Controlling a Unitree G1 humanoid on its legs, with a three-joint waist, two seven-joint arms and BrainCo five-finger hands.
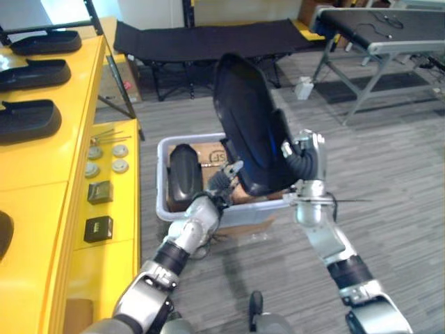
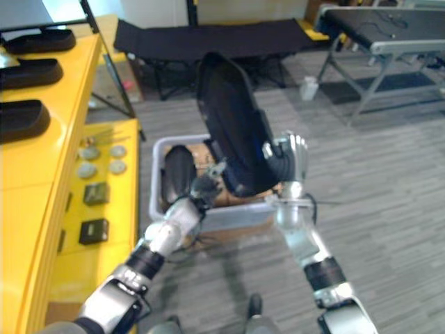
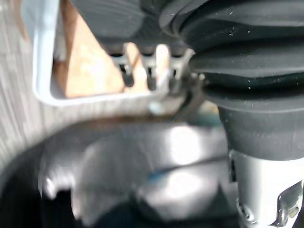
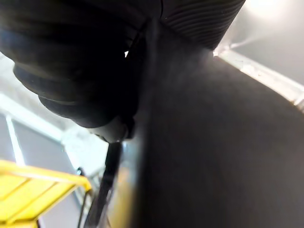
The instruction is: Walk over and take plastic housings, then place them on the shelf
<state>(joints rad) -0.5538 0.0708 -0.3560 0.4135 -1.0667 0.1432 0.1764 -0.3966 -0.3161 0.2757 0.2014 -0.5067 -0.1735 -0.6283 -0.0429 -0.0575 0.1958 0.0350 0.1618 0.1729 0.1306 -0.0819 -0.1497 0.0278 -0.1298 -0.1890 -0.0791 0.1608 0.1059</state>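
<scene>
The smooth yellow shelf (image 1: 42, 167) stands at the left. A large, curved, glossy black plastic housing (image 1: 247, 125) is tilted above the pale, thin-walled bin (image 1: 163, 202). It sits between the left hand (image 1: 222, 181) and the right hand (image 1: 309, 149); the right hand holds it; whether the left hand's fingers clamp it, I cannot tell.

Bright room, right wrist view dim (backlit)

The lifted housing (image 1: 247, 118) hides part of the right hand (image 1: 311, 149) and much of the crate (image 1: 161, 198).
</scene>
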